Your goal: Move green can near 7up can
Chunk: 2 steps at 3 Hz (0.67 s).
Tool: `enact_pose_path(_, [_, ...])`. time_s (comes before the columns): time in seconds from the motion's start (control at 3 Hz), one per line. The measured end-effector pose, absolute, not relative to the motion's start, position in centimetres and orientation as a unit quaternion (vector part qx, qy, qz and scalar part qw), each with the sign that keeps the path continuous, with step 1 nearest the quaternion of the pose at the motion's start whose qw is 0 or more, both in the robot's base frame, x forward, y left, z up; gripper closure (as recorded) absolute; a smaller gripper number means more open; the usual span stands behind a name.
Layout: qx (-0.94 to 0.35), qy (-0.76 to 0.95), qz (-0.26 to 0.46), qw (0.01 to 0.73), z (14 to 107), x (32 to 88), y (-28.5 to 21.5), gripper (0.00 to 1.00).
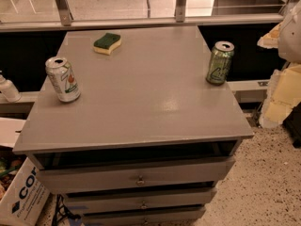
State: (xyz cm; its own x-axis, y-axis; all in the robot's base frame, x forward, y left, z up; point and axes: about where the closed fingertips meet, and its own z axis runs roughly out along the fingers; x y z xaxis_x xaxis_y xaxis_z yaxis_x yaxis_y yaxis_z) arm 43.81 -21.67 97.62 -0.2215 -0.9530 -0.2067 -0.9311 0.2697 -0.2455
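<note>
The end effector (288,36), cropped at the right edge past the green can (219,63), shows no readable state.

place: office workspace | grey drawer cabinet (136,175), speckled floor (275,182) | claw (290,36): right edge

The green can (220,63) stands up near the right edge of the grey surface (141,98), and the 7up can (63,79) stands far away from it by the left edge. A green and yellow sponge (107,43) lies near the back, between the two cans but closer to the 7up can. The pale gripper (276,95) is out past the right side of the surface, not touching anything on it.
</note>
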Motion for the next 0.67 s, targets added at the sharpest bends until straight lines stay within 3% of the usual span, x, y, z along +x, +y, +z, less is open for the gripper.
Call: enact_pose_path(0.67, [-0.594,0.785,-0.038,0.170,96.2,45.7,-22.8,0.00])
